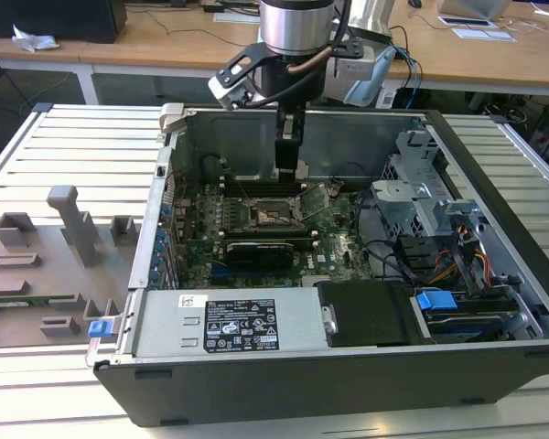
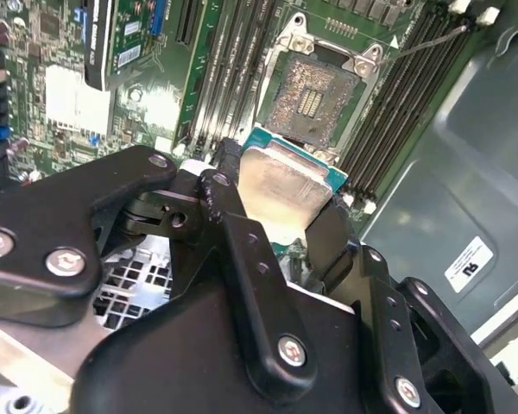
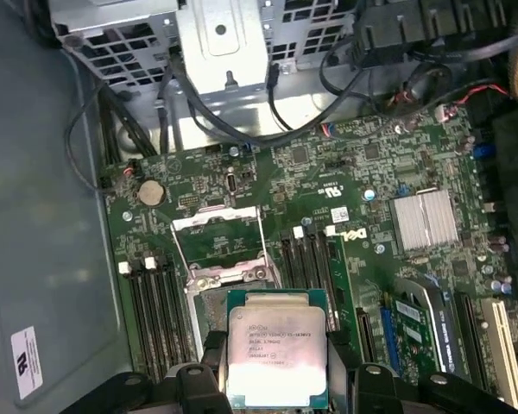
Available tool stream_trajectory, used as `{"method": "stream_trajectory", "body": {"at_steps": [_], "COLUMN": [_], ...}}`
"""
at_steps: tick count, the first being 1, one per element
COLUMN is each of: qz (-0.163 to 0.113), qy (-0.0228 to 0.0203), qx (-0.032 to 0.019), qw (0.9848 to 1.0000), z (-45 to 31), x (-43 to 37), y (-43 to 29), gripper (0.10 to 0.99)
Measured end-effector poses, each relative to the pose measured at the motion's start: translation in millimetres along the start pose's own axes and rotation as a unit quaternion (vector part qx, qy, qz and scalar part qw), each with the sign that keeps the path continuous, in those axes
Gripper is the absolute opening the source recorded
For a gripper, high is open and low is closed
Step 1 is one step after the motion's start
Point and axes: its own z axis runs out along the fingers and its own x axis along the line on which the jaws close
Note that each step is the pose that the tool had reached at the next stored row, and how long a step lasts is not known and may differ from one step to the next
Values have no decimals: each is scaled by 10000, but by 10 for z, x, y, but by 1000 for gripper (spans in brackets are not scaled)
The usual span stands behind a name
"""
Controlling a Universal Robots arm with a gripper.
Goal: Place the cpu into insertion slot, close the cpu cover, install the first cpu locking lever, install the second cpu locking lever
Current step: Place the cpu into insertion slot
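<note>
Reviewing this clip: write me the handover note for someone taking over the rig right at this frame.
The hand is shut on the cpu, gripping two opposite edges, above the motherboard.
The cpu is in the air near the insertion slot, not seated.
The slot is empty; the cpu cover is swung open.
Done: cpu grasped and at the slot.
Left: seating the cpu, closing the cover, both locking levers.

Gripper matte black, silver screws; arm silver-grey cylinder, perhaps copper-coloured cable.
</note>
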Motion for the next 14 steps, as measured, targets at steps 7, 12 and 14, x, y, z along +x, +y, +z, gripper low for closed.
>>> {"method": "stream_trajectory", "body": {"at_steps": [7,12,14], "qz": [435,821,995], "qy": [-39,-73,-89], "qx": [-4,-8,-9], "qw": [9990,9966,9950], "z": [1,2,3], "x": [0,1,1], "y": [1,3,3], "gripper": [545,545,545]}}
